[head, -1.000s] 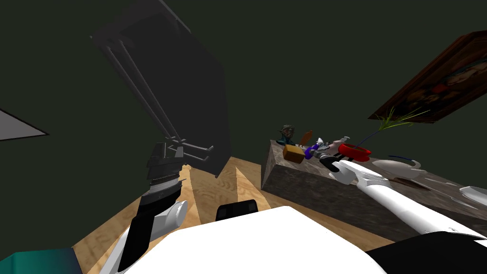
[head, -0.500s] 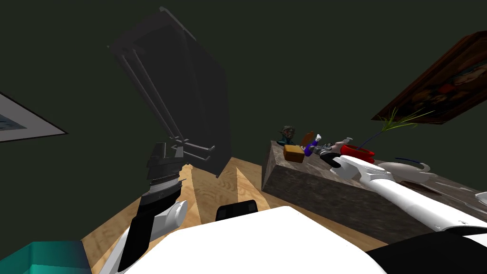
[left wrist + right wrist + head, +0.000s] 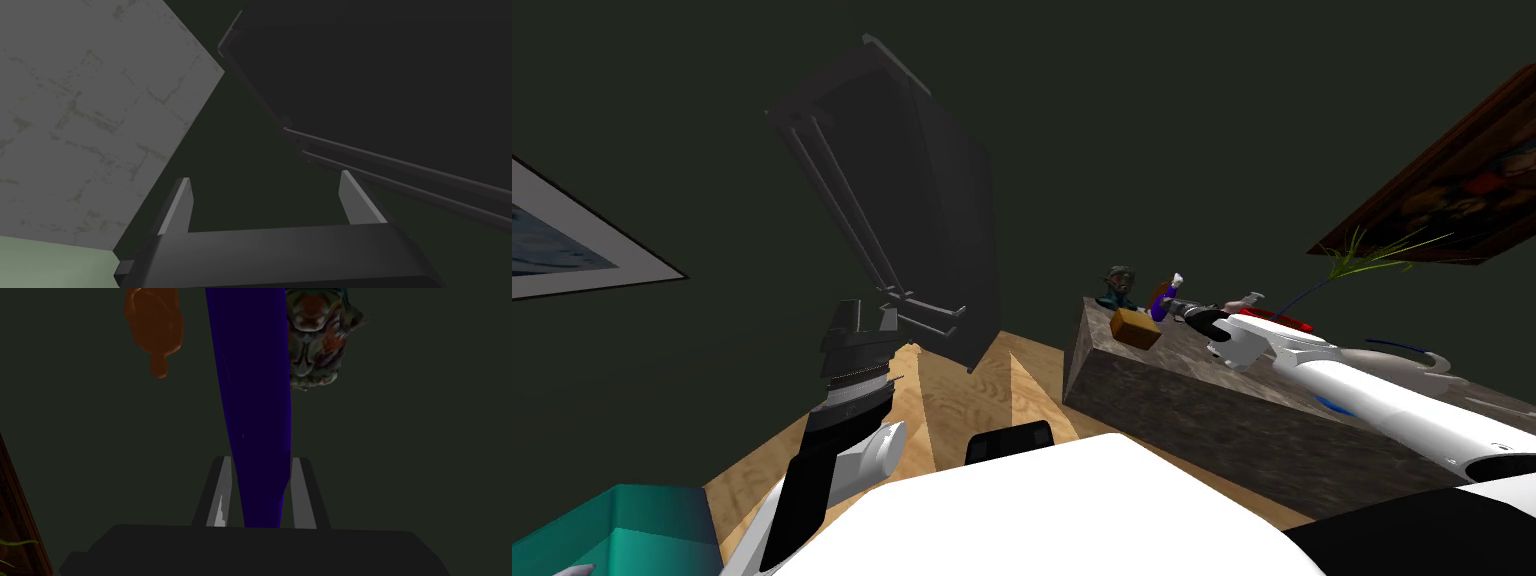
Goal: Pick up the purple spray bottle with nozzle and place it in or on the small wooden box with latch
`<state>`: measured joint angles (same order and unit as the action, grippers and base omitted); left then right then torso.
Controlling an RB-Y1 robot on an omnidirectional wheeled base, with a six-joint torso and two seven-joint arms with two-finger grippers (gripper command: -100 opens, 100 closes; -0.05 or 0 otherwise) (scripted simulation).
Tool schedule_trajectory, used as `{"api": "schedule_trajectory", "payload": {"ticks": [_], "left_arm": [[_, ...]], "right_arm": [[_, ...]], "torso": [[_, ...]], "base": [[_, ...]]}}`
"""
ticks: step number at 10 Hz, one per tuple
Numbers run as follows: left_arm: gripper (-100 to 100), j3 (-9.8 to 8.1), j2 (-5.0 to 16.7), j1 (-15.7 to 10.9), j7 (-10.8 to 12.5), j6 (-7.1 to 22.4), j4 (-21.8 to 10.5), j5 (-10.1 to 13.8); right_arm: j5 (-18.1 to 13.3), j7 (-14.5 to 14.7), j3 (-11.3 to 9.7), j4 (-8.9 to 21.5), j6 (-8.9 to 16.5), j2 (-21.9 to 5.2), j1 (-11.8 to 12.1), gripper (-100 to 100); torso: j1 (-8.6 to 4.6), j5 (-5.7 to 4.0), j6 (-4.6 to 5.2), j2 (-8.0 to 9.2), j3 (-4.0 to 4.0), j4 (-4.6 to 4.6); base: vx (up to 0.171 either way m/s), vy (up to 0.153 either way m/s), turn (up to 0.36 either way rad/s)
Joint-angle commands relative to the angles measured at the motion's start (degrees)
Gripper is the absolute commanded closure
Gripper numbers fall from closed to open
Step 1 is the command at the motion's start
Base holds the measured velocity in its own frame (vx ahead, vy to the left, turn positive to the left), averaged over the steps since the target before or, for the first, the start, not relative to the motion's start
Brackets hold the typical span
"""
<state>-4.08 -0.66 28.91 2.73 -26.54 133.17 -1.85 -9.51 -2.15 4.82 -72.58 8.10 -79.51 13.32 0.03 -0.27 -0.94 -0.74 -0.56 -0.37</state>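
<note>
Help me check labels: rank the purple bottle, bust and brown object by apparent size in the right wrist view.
1. purple bottle: largest, though nearest the camera, in the right pincer.
2. bust and brown object: alike, both cut off by the edge, unranked.

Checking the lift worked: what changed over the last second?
The right tool, shut on the purple spray bottle, lifted it higher above the table, just past the wooden box. My head turned too. The box, the figurine and the open left tool stayed put.

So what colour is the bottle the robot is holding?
The bottle is dark purple, clearest in the right wrist view, held by the right gripper.
</note>
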Motion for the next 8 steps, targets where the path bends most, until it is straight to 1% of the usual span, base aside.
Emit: {"api": "schedule_trajectory", "payload": {"ticks": [1,2,3,7,8], "left_arm": [[0,0.00,0.0,0.0,0.0,0.0,0.0,0.0],[0,0.00,0.0,0.0,0.0,0.0,0.0,0.0],[0,0.00,0.0,0.0,0.0,0.0,0.0,0.0],[0,0.00,0.0,0.0,0.0,0.0,0.0,0.0],[0,0.00,0.0,0.0,0.0,0.0,0.0,0.0]], "right_arm": [[1.7,0.1,-1.2,0.1,-0.5,-2.0,-1.1,100],[1.0,0.1,-1.1,0.4,-0.3,-1.1,-1.2,100],[1.1,0.1,-1.2,0.5,-0.4,-1.3,-1.4,-100],[1.1,0.1,-1.2,0.5,-0.4,-1.3,-1.4,-100],[1.1,0.1,-1.2,0.5,-0.4,-1.3,-1.4,0]], "torso": [[0.00,0.00,0.00,0.00,0.00,0.00],[-0.05,-0.02,0.01,-0.02,-0.01,0.00],[-0.01,-0.07,0.10,0.00,0.00,-0.02],[0.07,-0.05,0.11,0.03,0.01,-0.01],[0.07,-0.05,0.11,0.03,0.01,-0.01]], "base": [[-0.012,-0.058,0.092],[-0.003,-0.028,0.031],[0.000,0.000,0.000],[0.000,0.000,0.000],[0.000,0.000,0.000]]}}
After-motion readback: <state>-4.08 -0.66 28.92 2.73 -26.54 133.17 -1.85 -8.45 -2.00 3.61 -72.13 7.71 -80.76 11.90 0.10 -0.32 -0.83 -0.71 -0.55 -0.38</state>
